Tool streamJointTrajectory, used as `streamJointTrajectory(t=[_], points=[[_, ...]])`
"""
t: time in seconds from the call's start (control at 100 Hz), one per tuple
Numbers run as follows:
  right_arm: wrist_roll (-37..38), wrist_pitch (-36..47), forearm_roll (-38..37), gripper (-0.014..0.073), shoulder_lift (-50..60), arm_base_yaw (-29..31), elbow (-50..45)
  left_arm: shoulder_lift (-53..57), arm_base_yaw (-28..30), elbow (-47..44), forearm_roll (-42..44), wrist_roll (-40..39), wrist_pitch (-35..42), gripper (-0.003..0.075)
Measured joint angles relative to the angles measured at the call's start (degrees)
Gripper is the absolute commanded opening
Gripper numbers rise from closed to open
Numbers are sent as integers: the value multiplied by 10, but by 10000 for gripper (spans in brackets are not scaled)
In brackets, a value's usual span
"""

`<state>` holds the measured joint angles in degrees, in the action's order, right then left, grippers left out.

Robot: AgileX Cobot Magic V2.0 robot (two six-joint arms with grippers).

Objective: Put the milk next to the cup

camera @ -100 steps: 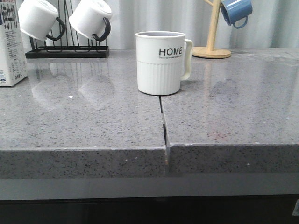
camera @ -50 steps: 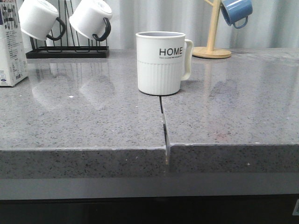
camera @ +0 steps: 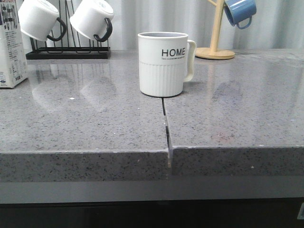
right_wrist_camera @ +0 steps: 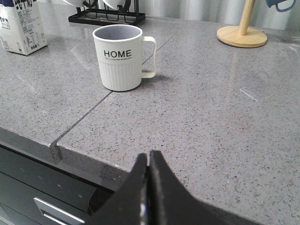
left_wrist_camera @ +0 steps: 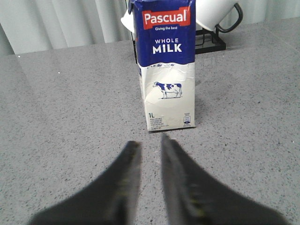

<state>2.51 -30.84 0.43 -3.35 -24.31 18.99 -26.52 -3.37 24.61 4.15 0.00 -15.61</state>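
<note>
Whole milk carton [left_wrist_camera: 167, 65]: upright near countertop [camera: 85, 123] left edge, well apart from HOME mug [camera: 164, 63] at centre. Left gripper [left_wrist_camera: 147, 146]: empty, fingers slightly parted, aimed at the carton, presumably for approach. Right gripper [right_wrist_camera: 148, 159]: closed, empty, idle.

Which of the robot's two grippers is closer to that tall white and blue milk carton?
Left. Its gripper points straight at the tall white and blue milk carton, just short of it. The right gripper hangs off the counter's front edge, far away.
</note>
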Motion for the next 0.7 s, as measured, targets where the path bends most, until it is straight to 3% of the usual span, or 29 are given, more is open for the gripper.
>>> streamJointTrajectory(t=[0.06,0.11,0.23,0.49,0.7], points=[[0,0,0,-69,0,0,0,-21,0,0,-11,0,16,604],[0,0,0,-69,0,0,0,-38,0,0,-19,0,33,723],[0,0,0,-69,0,0,0,-87,0,0,-29,0,83,654],[0,0,0,-69,0,0,0,-214,-17,26,-41,-17,224,654],[0,0,0,-69,0,0,0,-313,-22,63,-41,-21,290,654]])
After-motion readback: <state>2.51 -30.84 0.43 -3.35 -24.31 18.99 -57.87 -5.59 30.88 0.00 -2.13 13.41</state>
